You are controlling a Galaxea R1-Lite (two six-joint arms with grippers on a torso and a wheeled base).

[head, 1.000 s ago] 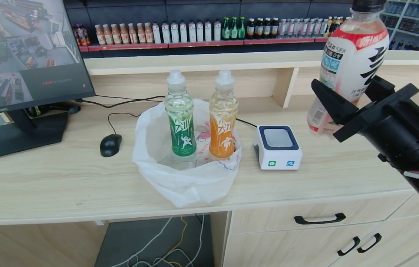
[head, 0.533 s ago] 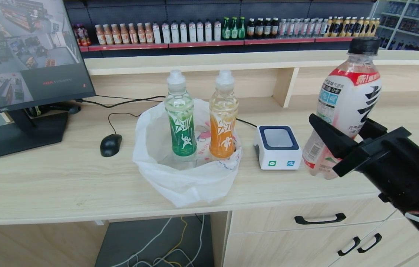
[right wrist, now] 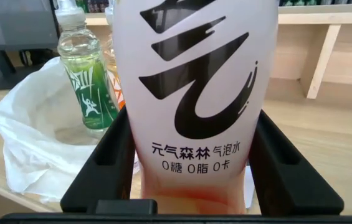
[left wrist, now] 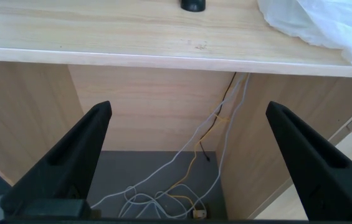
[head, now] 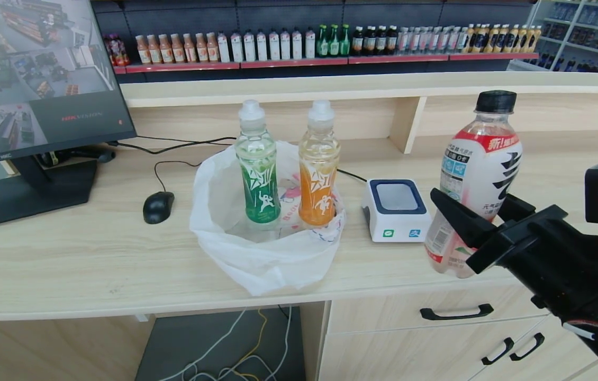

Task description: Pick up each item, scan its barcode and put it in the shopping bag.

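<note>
The pink drink bottle (head: 476, 180) with a black cap is clamped around its lower half by the right gripper (head: 472, 211), one finger on each side. It stands nearly upright, low over the countertop (head: 92, 254) near the front edge toward the right end. Whether its base touches the wood cannot be told. Just beside it, toward the middle of the countertop, sits the scanner (head: 396, 210), a white box with a dark-rimmed window on top and two small coloured icons on its front face. Beyond the scanner the white plastic shopping bag (head: 256, 259) lies open near the front edge, with a green bottle (head: 258, 174) and an orange bottle (head: 319, 174) standing upright inside, side by side. A black mouse (head: 157, 207) lies left of the bag, and a monitor (head: 34, 74) stands at the far left corner. The left gripper (left wrist: 189, 109) is held slightly above countertop height with its fingers spread wide and nothing between them, facing loose cables (left wrist: 188, 180) under the counter. Drawers with black handles (head: 456, 313) sit under the right end. Behind the light wood counter, a shop shelf (head: 331, 42) carries a row of drinks. The held bottle's white label has bold black brush strokes, a red band at the shoulder and what looks like a barcode low on the side toward the scanner.
</note>
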